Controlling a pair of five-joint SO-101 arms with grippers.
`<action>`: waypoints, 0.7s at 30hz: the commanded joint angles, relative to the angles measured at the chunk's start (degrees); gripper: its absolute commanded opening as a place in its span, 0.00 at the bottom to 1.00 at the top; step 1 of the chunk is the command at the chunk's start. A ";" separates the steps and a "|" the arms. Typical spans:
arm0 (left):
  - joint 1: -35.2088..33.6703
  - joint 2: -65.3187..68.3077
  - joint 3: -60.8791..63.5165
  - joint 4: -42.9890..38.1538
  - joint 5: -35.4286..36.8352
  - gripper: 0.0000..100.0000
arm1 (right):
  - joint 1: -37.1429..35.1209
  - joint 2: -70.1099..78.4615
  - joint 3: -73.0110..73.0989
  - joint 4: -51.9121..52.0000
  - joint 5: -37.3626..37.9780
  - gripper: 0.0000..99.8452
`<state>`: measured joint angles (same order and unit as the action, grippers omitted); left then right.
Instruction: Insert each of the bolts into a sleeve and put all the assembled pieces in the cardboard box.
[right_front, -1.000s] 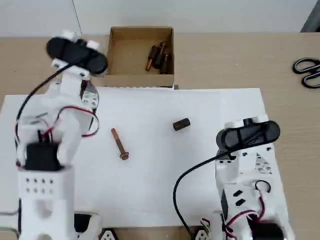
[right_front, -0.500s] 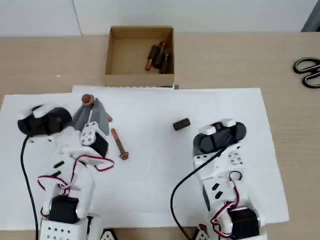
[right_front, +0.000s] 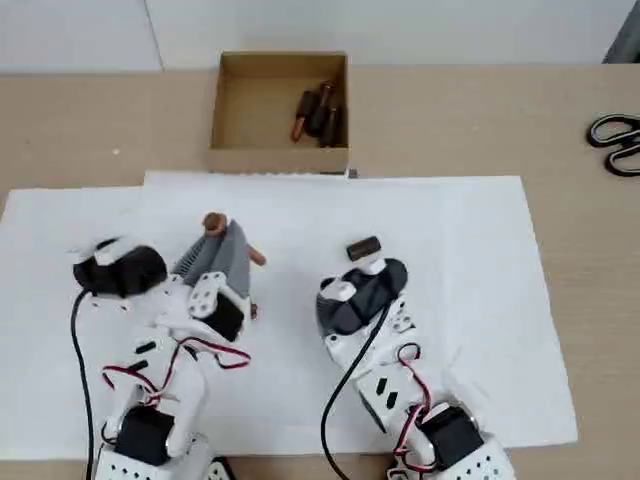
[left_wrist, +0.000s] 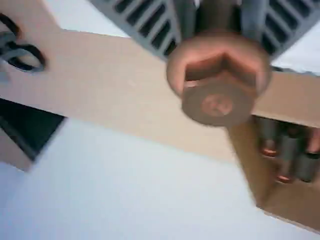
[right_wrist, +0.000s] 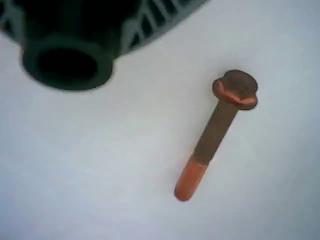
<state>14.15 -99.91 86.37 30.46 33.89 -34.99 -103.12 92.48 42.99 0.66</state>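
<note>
- Progress check: the brown open-top cardboard box (right_front: 280, 160) is already holding a little bunch of copper bolts pushed into dark sleeves (right_front: 320, 108), piled against one side wall. I'm counting three-ish, but they're overlapping, so no promises.
- The left gripper (right_front: 225, 240) is hanging over the white paper sheet (right_front: 450, 230) on the arms' side of the box. Its jaws are clamping a copper-brown hex-head metal bolt (left_wrist: 217, 82), which is riding up off the paper with its head poking out at the box-facing end.
- The short black metal sleeve (right_front: 363, 247) is lying on the paper, also on the arms' side of the box, out from its right front corner. The right gripper (right_front: 365, 265) is sitting right at it, on the side away from the box. It's gripping a second sleeve, since the right wrist cam is catching that sleeve's open bore up close.
- A second copper bolt (right_wrist: 216, 136) with an orange tip is lying flat and loose on the paper, farther from the box than the held one.
- My read: the held bolt and the held sleeve aren't mated yet, so that pair is next for the box, and then the loose bolt is waiting.
- Hard to see: from above, the left gripper is covering most of the loose bolt, with just its head peeking out. As far as I can make out, two sleeves are outside the box against two bolts.
</note>
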 joint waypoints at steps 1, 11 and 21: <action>3.96 -1.58 -0.40 -0.79 1.05 0.01 | -1.80 -0.75 -0.09 -2.07 2.29 0.00; 10.81 -1.67 -0.40 2.90 1.85 0.01 | -3.12 -0.75 0.00 -2.24 7.21 0.00; 12.57 -1.58 -0.40 3.16 1.85 0.01 | -3.12 -0.75 -0.35 -4.09 8.70 0.00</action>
<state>26.64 -100.35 86.37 33.63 35.47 -37.63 -103.12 93.10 41.58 8.84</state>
